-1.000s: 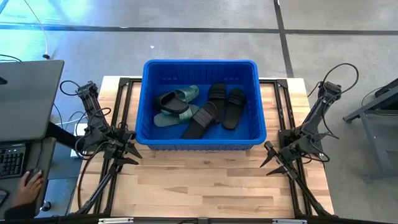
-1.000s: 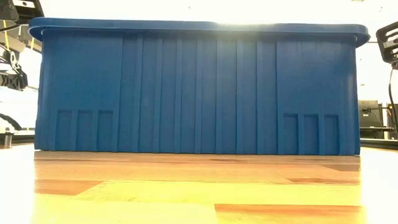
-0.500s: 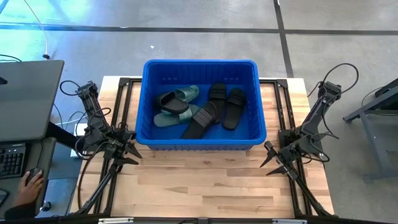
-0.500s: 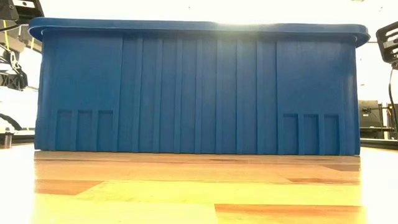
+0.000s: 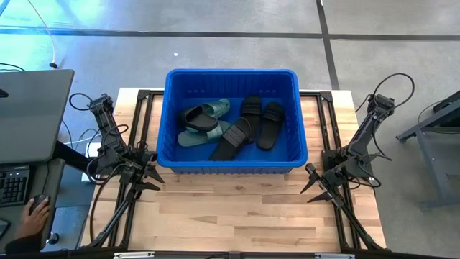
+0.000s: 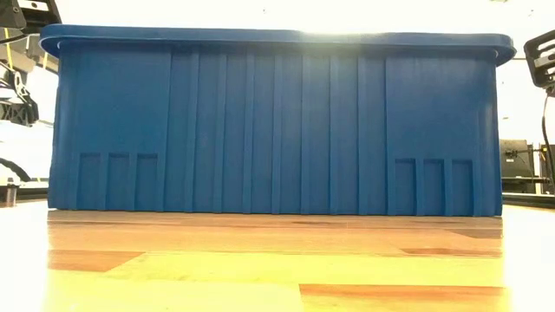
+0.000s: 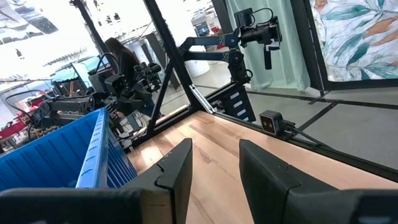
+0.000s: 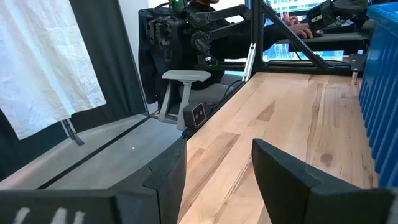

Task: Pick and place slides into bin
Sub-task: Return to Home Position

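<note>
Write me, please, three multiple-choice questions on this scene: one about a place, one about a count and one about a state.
1. Where do the slides lie?
A. On the floor
B. Inside the blue bin
C. One in each arm's grasp

2. How many of the slides are green?
A. Two
B. Four
C. None

3. How do the left gripper and the right gripper stand?
A. Both shut on a slide
B. Left open, right shut
C. Both open and empty

Answers:
1 B: the high view shows all six within the bin's walls.
2 A: two sage-green ones lie among four black.
3 C: each wrist view shows the jaws apart with nothing between them.
</note>
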